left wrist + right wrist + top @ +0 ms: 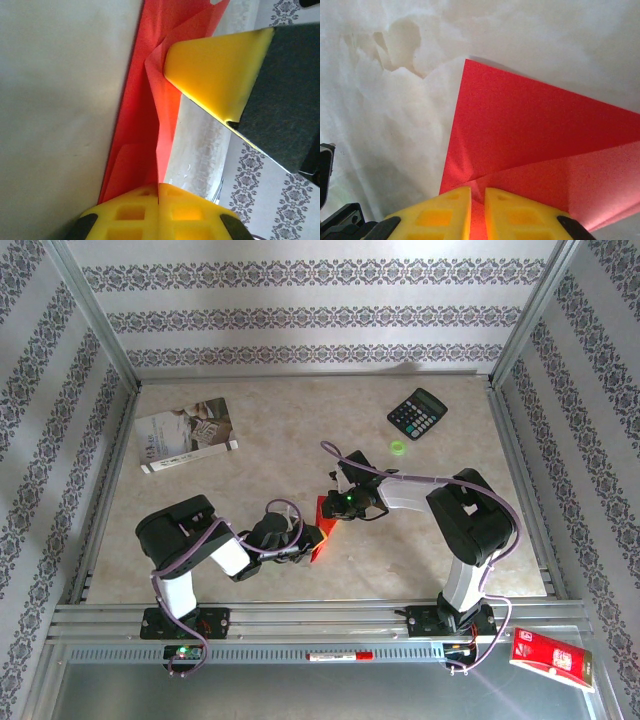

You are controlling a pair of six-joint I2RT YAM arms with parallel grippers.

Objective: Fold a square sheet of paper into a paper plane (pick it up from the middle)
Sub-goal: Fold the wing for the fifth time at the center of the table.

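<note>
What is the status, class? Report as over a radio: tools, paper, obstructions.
Left tool shut on paper. Right tool part shut, resting on it. Paper creased, held by the left. Calculator, booklet far off, nothing in the way.

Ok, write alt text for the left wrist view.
The left pincer, fingertips shut, grips a folded sheet of red paper that runs up the frame, beige table to its left. At upper right, a black-backed yellow finger of the other arm sits against the paper's creased edge.
</note>
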